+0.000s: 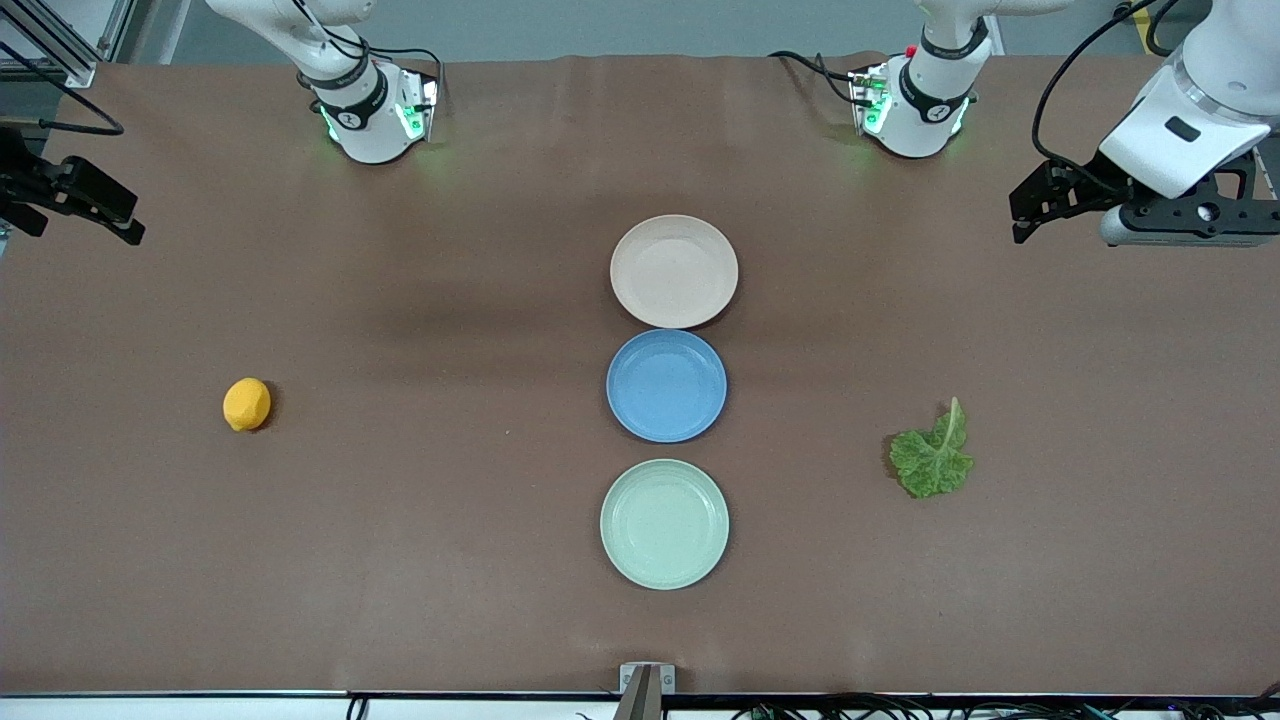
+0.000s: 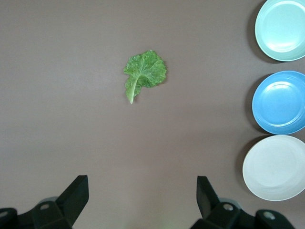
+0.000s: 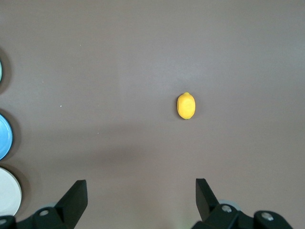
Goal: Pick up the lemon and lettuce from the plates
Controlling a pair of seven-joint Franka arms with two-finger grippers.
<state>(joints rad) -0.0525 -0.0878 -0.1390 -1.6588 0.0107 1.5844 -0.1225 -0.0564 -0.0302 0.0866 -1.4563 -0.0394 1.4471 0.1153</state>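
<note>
The lemon (image 1: 246,404) lies on the bare table toward the right arm's end, off any plate; it also shows in the right wrist view (image 3: 186,105). The lettuce (image 1: 933,455) lies on the bare table toward the left arm's end and shows in the left wrist view (image 2: 144,73). The beige-pink plate (image 1: 674,271) and the mint green plate (image 1: 664,523) stand empty at mid-table. My left gripper (image 1: 1022,215) (image 2: 142,191) is open and empty, held high over the table's left-arm end. My right gripper (image 1: 125,228) (image 3: 141,191) is open and empty, high over the right-arm end.
A blue plate (image 1: 666,385), empty, sits between the two other plates in one row running toward the front camera. The two arm bases stand along the table edge farthest from the front camera. A small metal bracket (image 1: 646,680) sits at the near edge.
</note>
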